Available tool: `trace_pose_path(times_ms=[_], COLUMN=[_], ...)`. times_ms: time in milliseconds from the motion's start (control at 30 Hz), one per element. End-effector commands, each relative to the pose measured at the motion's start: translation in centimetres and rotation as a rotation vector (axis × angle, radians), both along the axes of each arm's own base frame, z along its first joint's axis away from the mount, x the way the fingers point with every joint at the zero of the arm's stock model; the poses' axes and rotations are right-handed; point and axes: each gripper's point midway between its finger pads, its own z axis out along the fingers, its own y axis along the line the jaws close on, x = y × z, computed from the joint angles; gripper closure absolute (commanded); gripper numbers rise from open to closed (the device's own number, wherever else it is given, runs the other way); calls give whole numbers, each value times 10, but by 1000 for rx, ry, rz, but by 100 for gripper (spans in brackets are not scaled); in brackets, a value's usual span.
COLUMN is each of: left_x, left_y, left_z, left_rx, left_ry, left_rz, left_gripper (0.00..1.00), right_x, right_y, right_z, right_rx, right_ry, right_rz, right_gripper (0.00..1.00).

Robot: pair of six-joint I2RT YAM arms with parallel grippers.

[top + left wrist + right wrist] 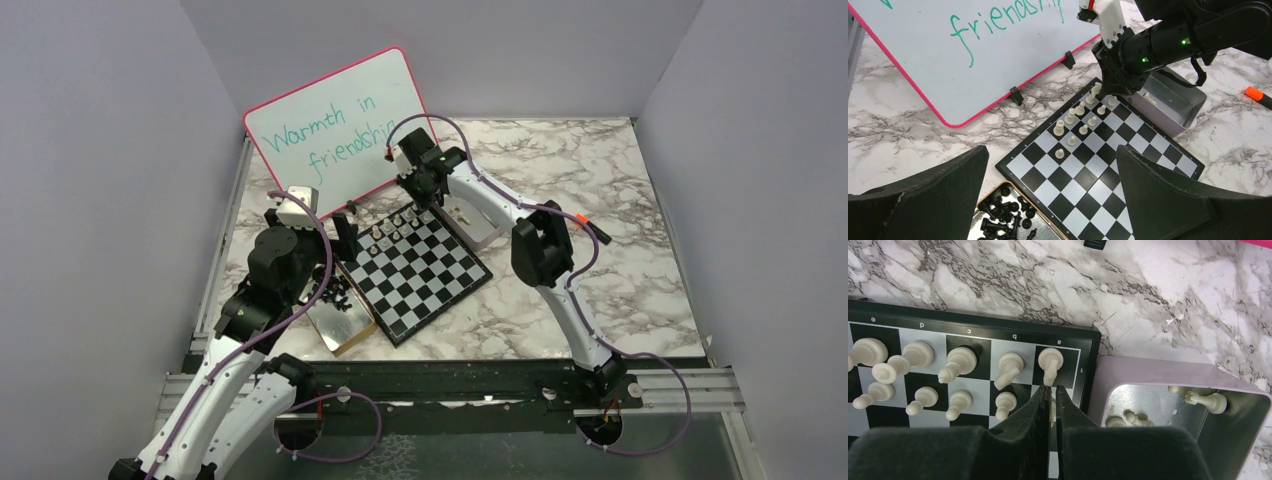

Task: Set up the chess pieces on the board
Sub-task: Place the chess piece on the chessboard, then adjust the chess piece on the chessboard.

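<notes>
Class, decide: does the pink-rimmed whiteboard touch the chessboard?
Apart. The left wrist view shows bare marble between the whiteboard and the chessboard all along its far edge.

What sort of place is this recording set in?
Probably a lab test booth: plain grey walls box in a marble-patterned table, with a metal rail along its near edge and a whiteboard propped behind.

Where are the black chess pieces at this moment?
In the left wrist view, the black chess pieces lie heaped in a shiny tray at the bottom edge, just beside the lower-left edge of the board.
</notes>
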Motion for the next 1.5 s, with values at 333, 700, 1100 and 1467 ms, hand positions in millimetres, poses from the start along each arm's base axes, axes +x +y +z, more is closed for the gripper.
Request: trace_pose_path(times_ms=[333,700,1100,1467], left_x=[2,1,2,2], left_y=[-1,-1,-2,-2], left_z=[4,6,5,4], left_rx=[-1,-5,-3,-3], left_ry=[-27,-32,-27,-25], left_rz=[-14,-14,-17,-15], left_gripper=[1,1,1,1], right_x=[3,8,14,13], right_y=[9,18,10,15], right_z=[52,45,15,8], right_rx=[111,160,116,126], right_ry=[-79,-78,-78,-65], right_rz=[-61,-88,-154,-137], right_gripper=[72,70,67,74])
